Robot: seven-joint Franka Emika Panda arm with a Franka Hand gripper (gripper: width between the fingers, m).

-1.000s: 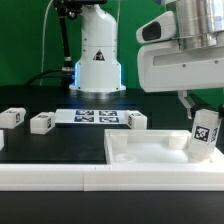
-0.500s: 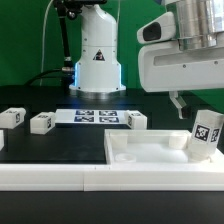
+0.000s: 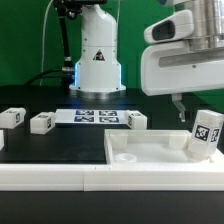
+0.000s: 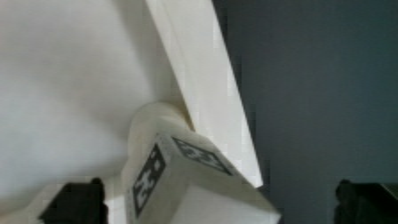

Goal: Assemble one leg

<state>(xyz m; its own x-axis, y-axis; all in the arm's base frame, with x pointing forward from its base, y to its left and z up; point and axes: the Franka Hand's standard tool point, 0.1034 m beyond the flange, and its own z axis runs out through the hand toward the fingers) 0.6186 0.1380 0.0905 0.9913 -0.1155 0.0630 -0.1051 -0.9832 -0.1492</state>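
A leg (image 3: pixel 205 135), a small white post with a black-and-white tag, stands upright in the corner of the large white tabletop piece (image 3: pixel 150 152) at the exterior view's right. My gripper (image 3: pixel 198 106) hangs just above the leg, open, with one dark finger (image 3: pixel 180 108) showing to the leg's left. In the wrist view the leg (image 4: pixel 178 165) sits between my two dark fingertips (image 4: pixel 80 203), with a clear gap on each side; the gripper (image 4: pixel 217 205) holds nothing. The tabletop piece (image 4: pixel 71 80) fills most of that view.
Three more loose legs (image 3: pixel 12 118), (image 3: pixel 40 122), (image 3: pixel 136 120) lie on the black table at the back. The marker board (image 3: pixel 95 117) lies between them. The robot base (image 3: pixel 97 55) stands behind it. A white rail runs along the front edge (image 3: pixel 60 178).
My arm has moved a little, staying at the same height. The leg stays upright in the tabletop corner and has not moved.
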